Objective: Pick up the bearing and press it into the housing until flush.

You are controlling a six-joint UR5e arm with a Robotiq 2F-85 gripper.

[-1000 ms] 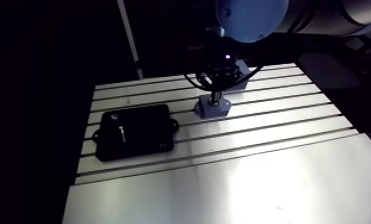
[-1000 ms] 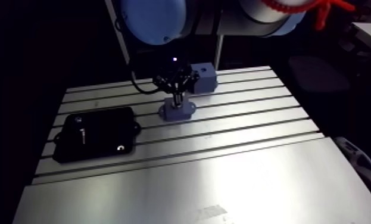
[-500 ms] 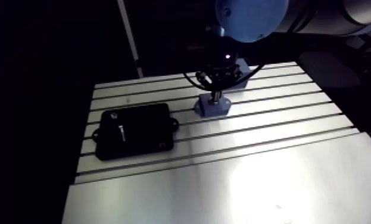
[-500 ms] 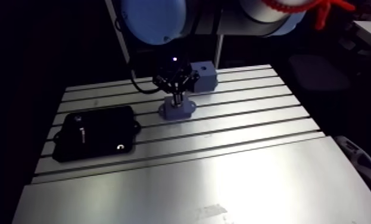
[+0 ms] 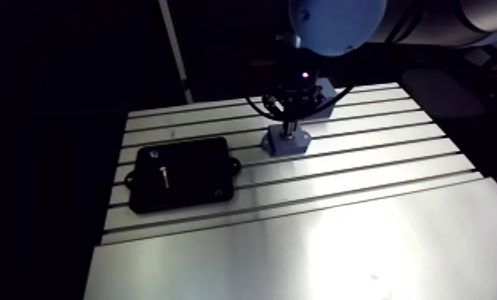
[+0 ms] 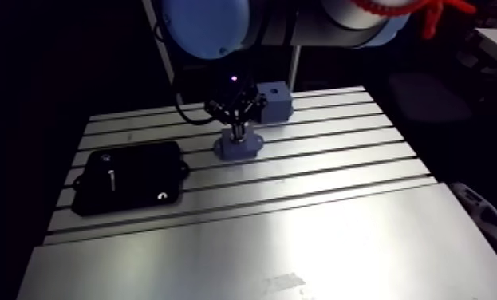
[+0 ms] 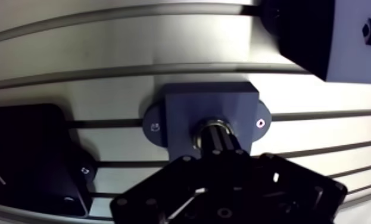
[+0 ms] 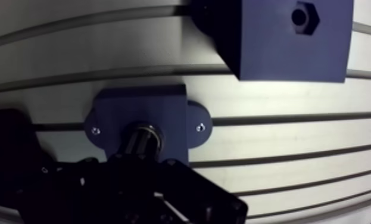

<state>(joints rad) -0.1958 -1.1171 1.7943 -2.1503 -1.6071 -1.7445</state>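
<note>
The blue-grey housing (image 7: 178, 110) with two side ears sits on the slotted table (image 5: 363, 215). A metal ring, the bearing (image 7: 214, 124), shows in the housing's bore. In the wrist view my gripper (image 7: 218, 137) is shut, its dark fingers together and their tips resting down on the ring. How deep the ring sits in the bore is hidden by the fingers. The arm view shows the gripper (image 5: 287, 128) standing straight over the housing (image 5: 285, 144).
A blue-grey block (image 8: 283, 42) with a hex-shaped hole stands just behind the housing. A flat black box (image 5: 181, 174) with mounting tabs lies to the housing's left. The smooth plate at the table's front (image 5: 315, 255) is bare.
</note>
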